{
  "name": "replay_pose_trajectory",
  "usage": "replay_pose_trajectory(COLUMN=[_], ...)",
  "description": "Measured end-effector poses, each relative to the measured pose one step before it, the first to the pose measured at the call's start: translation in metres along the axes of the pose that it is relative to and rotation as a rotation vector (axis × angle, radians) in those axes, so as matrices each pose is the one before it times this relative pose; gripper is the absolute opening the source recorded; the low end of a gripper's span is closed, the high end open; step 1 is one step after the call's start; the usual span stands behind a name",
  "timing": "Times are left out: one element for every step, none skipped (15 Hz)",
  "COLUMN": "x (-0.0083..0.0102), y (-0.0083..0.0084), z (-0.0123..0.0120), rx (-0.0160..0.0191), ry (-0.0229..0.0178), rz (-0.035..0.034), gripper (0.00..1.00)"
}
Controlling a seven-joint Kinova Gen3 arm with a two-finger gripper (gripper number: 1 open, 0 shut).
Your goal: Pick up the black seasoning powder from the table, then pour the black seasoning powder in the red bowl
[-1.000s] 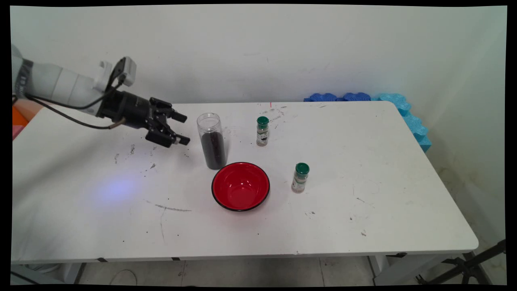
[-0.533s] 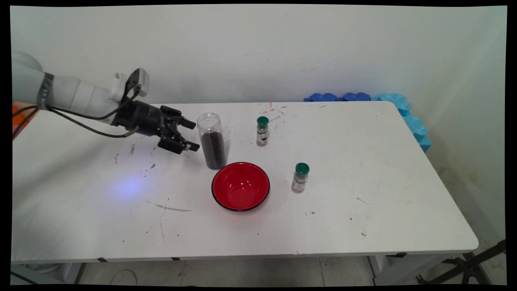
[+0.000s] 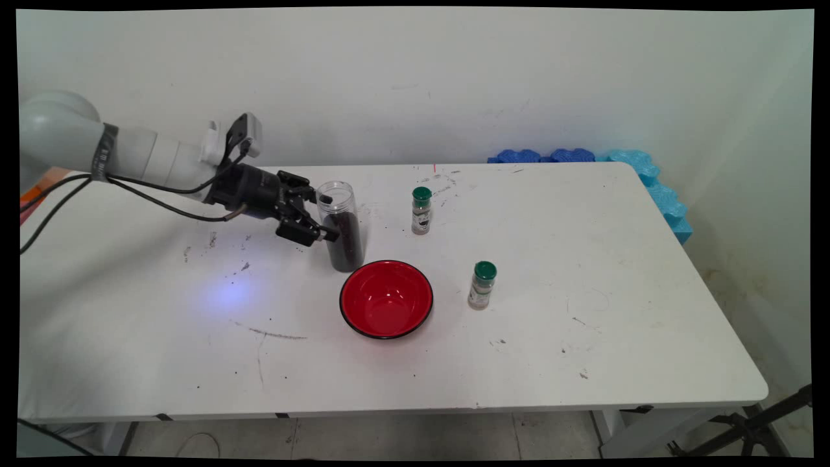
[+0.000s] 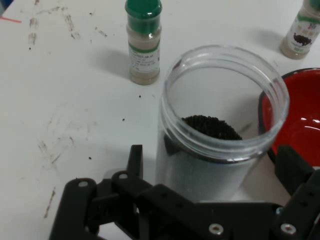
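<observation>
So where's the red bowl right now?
In the main view, the red bowl sits mid-table, just in front of the clear jar, left of the nearer green-capped shaker.

The arm (image 3: 139,155) was white, built of rounded tubular links, with a dark band around one link. Black cables (image 3: 152,201) hung beneath it. A small white-and-black camera box (image 3: 245,133) sat at the wrist. The gripper (image 3: 327,217) was black, its linkage (image 4: 165,210) studded with silver screws.
</observation>
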Motion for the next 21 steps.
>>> replay_pose_trajectory(x=[0.0001, -0.00004, -0.00005, 0.00013, 0.00034, 0.00047, 0.00047, 0.00052, 0.00026, 0.00008, 0.0, 0.00012, 0.00017, 0.00053, 0.00085, 0.0007, 0.00154, 0.00123, 0.00141, 0.00113, 0.00092], y=[-0.00054, -0.00049, -0.00052, -0.00041, -0.00062, -0.00057, -0.00044, -0.0003, -0.00011, -0.00004, -0.00009, -0.00012, -0.00013, -0.00037, -0.00022, -0.00012, -0.00018, -0.00003, 0.0, 0.00027, 0.00044], z=[0.00226, 0.00235, 0.00221, 0.0018, 0.00207, 0.00201, 0.00142, 0.0013, 0.00097, 0.00066, 0.0004, -0.0001, -0.00028, -0.00082, -0.00153, -0.00125, -0.00339, -0.00343, -0.00501, -0.00617, -0.00564], rx=[0.00056, 0.0004, 0.00051, 0.00013, 0.00044, 0.0003, -0.00013, -0.00104, -0.00282, -0.00256, -0.00243, -0.00229, -0.00221, -0.00213, -0.00227, -0.00105, -0.00329, -0.00245, -0.00148, -0.00099, -0.00056], ry=[0.00039, 0.00026, -0.00012, 0.00016, 0.00026, 0.00032, 0.0007, 0.00086, -0.00001, -0.00048, -0.00073, -0.00063, -0.00072, -0.00029, 0.00098, 0.0014, 0.00266, 0.00208, 0.0023, 0.00218, 0.0021], rz=[-0.00017, 0.00004, 0.00019, 0.00005, 0.00028, 0.00028, 0.00025, 0.00143, 0.00243, 0.00169, 0.00054, 0.00063, 0.00137, 0.00323, 0.00518, 0.00389, 0.00956, 0.00957, 0.01227, 0.0113, 0.00916], gripper=[1.0, 1.0, 1.0, 1.0, 1.0, 1.0, 1.0, 0.0, 0.0, 0.0, 0.0, 0.0, 0.0, 0.0, 0.0, 0.0, 0.0, 0.0, 0.0, 0.0, 0.0])
